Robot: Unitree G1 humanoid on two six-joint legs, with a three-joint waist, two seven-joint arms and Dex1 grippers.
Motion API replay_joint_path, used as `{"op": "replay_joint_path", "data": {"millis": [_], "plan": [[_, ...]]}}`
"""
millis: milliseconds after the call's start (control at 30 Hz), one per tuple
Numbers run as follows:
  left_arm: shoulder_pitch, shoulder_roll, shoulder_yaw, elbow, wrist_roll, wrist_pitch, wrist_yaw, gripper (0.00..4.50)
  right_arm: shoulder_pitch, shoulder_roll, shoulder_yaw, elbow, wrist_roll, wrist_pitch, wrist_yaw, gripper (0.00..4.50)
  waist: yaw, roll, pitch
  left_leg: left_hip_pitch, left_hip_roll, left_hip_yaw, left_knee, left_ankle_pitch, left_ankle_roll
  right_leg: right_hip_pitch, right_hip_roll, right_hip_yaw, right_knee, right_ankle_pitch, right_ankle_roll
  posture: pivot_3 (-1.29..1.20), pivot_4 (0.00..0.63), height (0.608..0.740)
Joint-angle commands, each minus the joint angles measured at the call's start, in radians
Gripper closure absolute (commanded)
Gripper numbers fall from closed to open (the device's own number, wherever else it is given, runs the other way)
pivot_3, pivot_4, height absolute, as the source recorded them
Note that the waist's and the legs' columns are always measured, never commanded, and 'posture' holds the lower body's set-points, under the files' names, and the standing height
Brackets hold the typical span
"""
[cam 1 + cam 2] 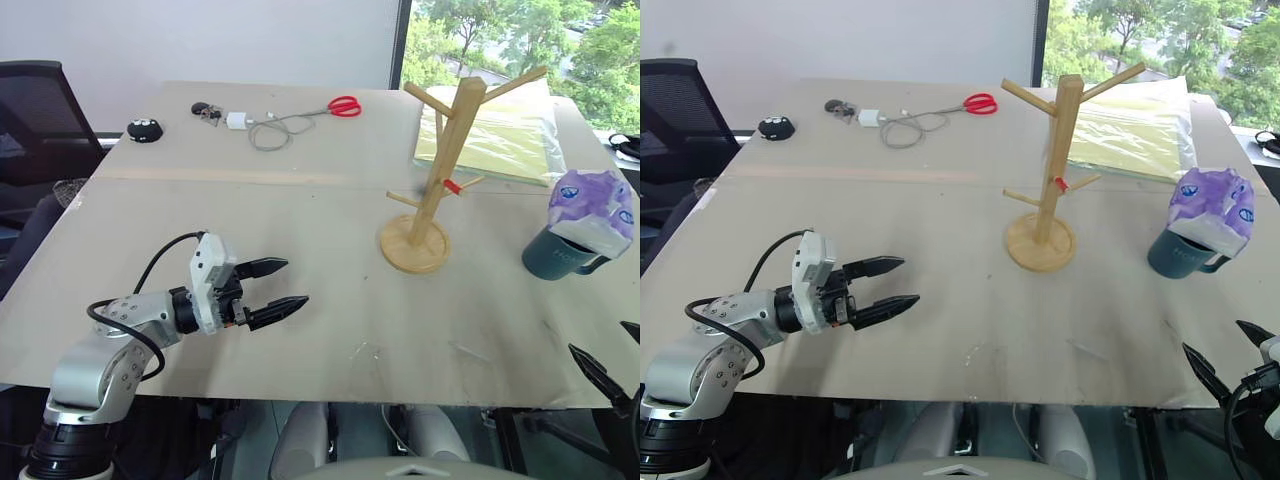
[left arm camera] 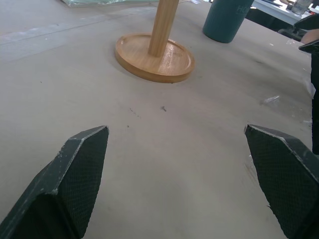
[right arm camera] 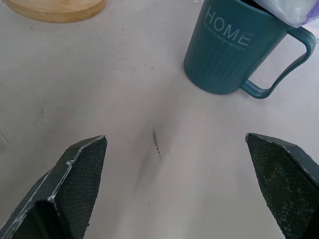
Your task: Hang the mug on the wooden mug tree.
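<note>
The mug (image 1: 560, 255), dark teal with "HOME" on its side, stands upright at the table's right, its handle (image 3: 279, 74) turned to the right. A purple-and-white packet (image 1: 590, 208) sticks out of its mouth and hides the inside. The wooden mug tree (image 1: 432, 190) stands upright left of the mug on its round base (image 2: 154, 57), a small red bit on one peg. My right gripper (image 3: 175, 136) is open over the table's near right edge, pointing at the mug with a gap between them. My left gripper (image 1: 296, 283) is open and empty above the near left of the table, facing the tree.
At the back lie red scissors (image 1: 344, 105), a white charger with its cable (image 1: 250, 122), keys (image 1: 205, 110) and a small black object (image 1: 145, 130). A yellow-green sheet in plastic (image 1: 495, 140) lies behind the tree. A black chair (image 1: 40, 130) stands at the left.
</note>
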Motion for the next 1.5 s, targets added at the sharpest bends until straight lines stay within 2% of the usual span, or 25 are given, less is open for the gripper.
{"op": "replay_joint_path", "data": {"millis": [33, 167, 367, 500, 600, 700, 800, 967, 1433, 1500], "plan": [[-0.036, 0.022, 0.017, -0.012, -0.016, -0.014, -0.031, 0.02, -0.032, -0.005, -0.025, -0.043, 0.0, 0.006, -0.036, 0.0, 0.0, 0.0, 0.0, 0.0, 0.0, 0.0, 0.0, 0.0, 0.0, 0.0, 0.0, 0.0, 0.0, 0.0, 0.0, 0.0, 0.15, 0.74], [-0.111, 0.024, -0.016, -0.035, -0.053, 0.011, -0.07, 0.02, -0.106, -0.034, -0.021, -0.106, -0.006, 0.058, -0.097, 0.0, 0.0, 0.001, 0.0, 0.001, 0.0, 0.001, 0.001, 0.0, 0.0, 0.0, 0.0, 0.0, 0.0, 0.0, 0.001, 0.0, 0.15, 0.74], [-0.188, 0.019, -0.075, -0.078, -0.068, -0.007, -0.141, 0.02, -0.181, -0.128, -0.094, -0.182, 0.061, 0.183, -0.121, 0.0, 0.0, 0.001, 0.0, 0.0, -0.001, 0.001, 0.0, 0.0, 0.0, 0.0, 0.005, 0.0, 0.0, 0.0, 0.0, 0.0, 0.15, 0.74], [-0.227, 0.022, -0.099, -0.1, -0.082, 0.008, -0.155, 0.02, -0.252, -0.192, -0.133, -0.217, 0.061, 0.259, -0.16, 0.0, 0.0, 0.0, 0.0, 0.0, -0.001, 0.001, 0.0, 0.0, 0.0, 0.0, 0.006, 0.0, 0.0, 0.0, 0.0, 0.0, 0.15, 0.74], [-0.239, 0.027, -0.098, -0.102, -0.099, 0.015, -0.172, 0.02, -0.298, -0.265, -0.133, -0.231, 0.006, 0.299, -0.172, 0.0, -0.001, 0.0, 0.0, 0.0, -0.002, 0.001, 0.0, 0.0, 0.0, 0.0, 0.007, 0.001, 0.0, 0.0, 0.0, 0.0, 0.15, 0.74], [-0.25, 0.021, -0.086, -0.098, -0.123, 0.019, -0.177, 0.02, -0.372, -0.339, -0.092, -0.202, -0.017, 0.371, -0.193, 0.0, -0.002, 0.0, 0.0, 0.0, -0.002, 0.002, 0.001, 0.0, 0.0, 0.0, 0.007, 0.001, 0.0, 0.0, 0.001, 0.0, 0.15, 0.74], [-0.256, 0.014, -0.08, -0.099, -0.142, 0.022, -0.175, 0.02, -0.429, -0.368, -0.064, -0.172, -0.034, 0.413, -0.2, 0.0, -0.001, -0.001, 0.0, 0.0, -0.002, 0.001, 0.001, 0.0, 0.0, 0.0, 0.007, 0.001, 0.0, 0.0, 0.001, 0.0, 0.15, 0.74], [-0.238, -0.012, -0.059, -0.118, -0.175, 0.002, -0.158, 0.02, -0.549, -0.428, 0.059, -0.089, -0.074, 0.443, -0.193, 0.0, -0.001, -0.001, 0.001, -0.001, -0.002, 0.001, 0.001, 0.0, 0.0, 0.0, 0.007, 0.001, 0.0, 0.0, 0.001, 0.0, 0.15, 0.74], [-0.115, -0.026, -0.03, -0.171, -0.162, -0.051, -0.12, 0.02, -0.808, -0.489, 0.335, 0.137, -0.218, 0.53, -0.207, 0.0, -0.002, -0.001, 0.001, -0.001, -0.002, 0.002, 0.001, 0.001, 0.0, 0.0, 0.007, 0.002, 0.0, 0.0, 0.001, 0.0, 0.15, 0.74], [-0.102, -0.026, -0.023, -0.173, -0.161, -0.056, -0.118, 0.0, -0.847, -0.491, 0.365, 0.182, -0.239, 0.535, -0.214, 0.53, -0.002, -0.001, 0.001, -0.001, -0.002, 0.002, 0.001, 0.001, -0.001, 0.0, 0.007, 0.002, 0.0, 0.0, 0.001, 0.0, 0.15, 0.74]]}}
